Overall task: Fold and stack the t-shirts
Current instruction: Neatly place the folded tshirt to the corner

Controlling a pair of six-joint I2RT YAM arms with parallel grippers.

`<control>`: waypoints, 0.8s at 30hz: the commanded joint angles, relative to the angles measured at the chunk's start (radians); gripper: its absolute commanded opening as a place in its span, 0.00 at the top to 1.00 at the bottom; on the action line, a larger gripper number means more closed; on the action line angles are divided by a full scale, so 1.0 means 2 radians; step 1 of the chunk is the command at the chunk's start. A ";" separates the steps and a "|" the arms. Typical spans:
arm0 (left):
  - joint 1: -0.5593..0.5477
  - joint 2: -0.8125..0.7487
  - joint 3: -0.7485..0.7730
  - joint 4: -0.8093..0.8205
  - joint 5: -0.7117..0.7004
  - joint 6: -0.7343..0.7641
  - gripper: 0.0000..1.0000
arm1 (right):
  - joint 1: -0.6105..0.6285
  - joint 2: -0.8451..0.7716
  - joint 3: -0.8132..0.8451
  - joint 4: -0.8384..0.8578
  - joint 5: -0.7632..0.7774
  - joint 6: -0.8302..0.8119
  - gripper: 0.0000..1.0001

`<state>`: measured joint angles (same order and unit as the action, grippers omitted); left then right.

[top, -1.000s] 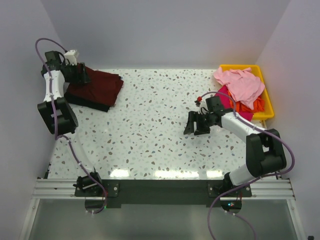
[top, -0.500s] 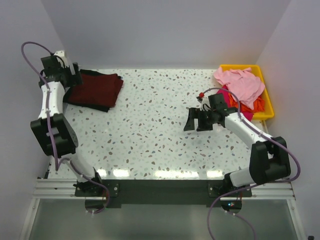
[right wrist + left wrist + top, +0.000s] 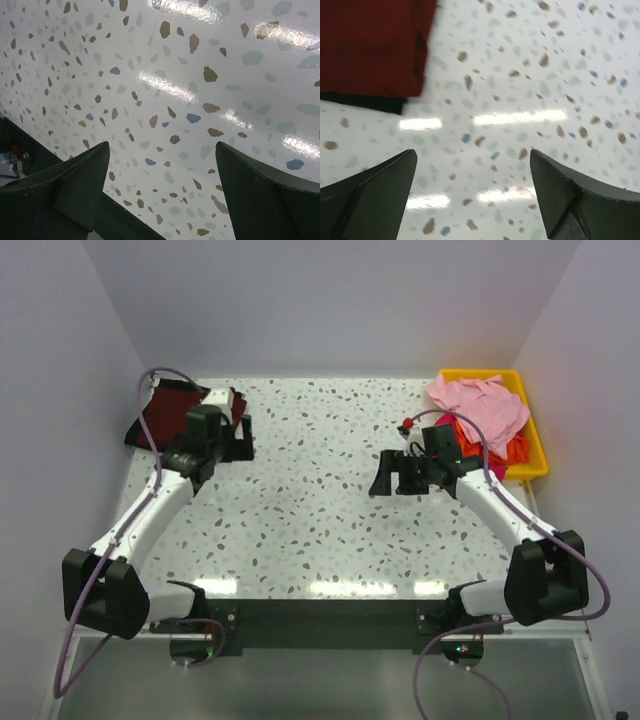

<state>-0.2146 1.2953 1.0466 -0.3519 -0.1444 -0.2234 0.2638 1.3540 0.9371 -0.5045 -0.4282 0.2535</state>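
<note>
A folded dark maroon t-shirt point(image 3: 170, 410) lies at the back left on a black one, whose edge point(image 3: 372, 102) shows under it. My left gripper point(image 3: 243, 437) hangs open just right of this stack, over bare table point(image 3: 472, 155). Nothing is between its fingers. A light pink t-shirt point(image 3: 482, 405) is heaped in the yellow bin point(image 3: 532, 452), over magenta point(image 3: 456, 436) and orange point(image 3: 512, 450) ones. My right gripper point(image 3: 390, 480) is open over the table, left of the bin, and holds nothing point(image 3: 162, 147).
The speckled white table point(image 3: 310, 510) is walled at the back and on both sides. The yellow bin stands in the back right corner. A purple cable point(image 3: 150, 420) loops over the maroon stack. Both arm bases sit on the near rail point(image 3: 320, 615).
My left arm swung from the back left corner across the maroon stack to its right side, and its jaws opened wide. The right gripper opened a little more and hardly moved.
</note>
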 commanded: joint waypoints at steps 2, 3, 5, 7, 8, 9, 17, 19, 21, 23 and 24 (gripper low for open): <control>-0.094 -0.050 -0.059 0.036 -0.039 -0.099 0.00 | 0.003 -0.026 0.002 0.022 0.019 0.009 0.10; -0.123 -0.055 -0.076 0.035 -0.050 -0.111 0.00 | 0.003 -0.030 -0.002 0.025 0.022 0.011 0.10; -0.144 -0.072 -0.091 0.036 -0.059 -0.142 0.00 | 0.003 -0.037 -0.007 0.030 0.026 0.014 0.09; -0.167 -0.088 -0.108 0.039 -0.059 -0.159 0.00 | 0.003 -0.049 -0.011 0.034 0.033 0.018 0.09; -0.173 -0.092 -0.113 0.038 -0.059 -0.163 0.00 | 0.004 -0.052 -0.011 0.036 0.035 0.019 0.09; -0.181 -0.097 -0.114 0.033 -0.058 -0.166 0.00 | 0.003 -0.057 -0.012 0.037 0.038 0.021 0.09; -0.190 -0.115 -0.106 -0.005 -0.080 -0.165 0.00 | 0.003 -0.072 -0.017 0.040 0.047 0.030 0.09; -0.190 -0.121 -0.105 -0.007 -0.082 -0.165 0.00 | 0.003 -0.074 -0.017 0.040 0.048 0.030 0.09; -0.190 -0.127 -0.106 -0.003 -0.082 -0.163 0.00 | 0.003 -0.076 -0.018 0.038 0.050 0.030 0.09; -0.190 -0.128 -0.105 -0.001 -0.083 -0.161 0.00 | 0.004 -0.079 -0.016 0.034 0.054 0.029 0.09; -0.190 -0.128 -0.104 -0.001 -0.084 -0.161 0.00 | 0.003 -0.080 -0.016 0.033 0.055 0.028 0.09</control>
<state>-0.5903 1.0626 0.8169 -0.3676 -0.2821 -0.5388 0.2676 1.2285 0.9073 -0.4557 -0.3477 0.3023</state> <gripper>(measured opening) 0.997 0.906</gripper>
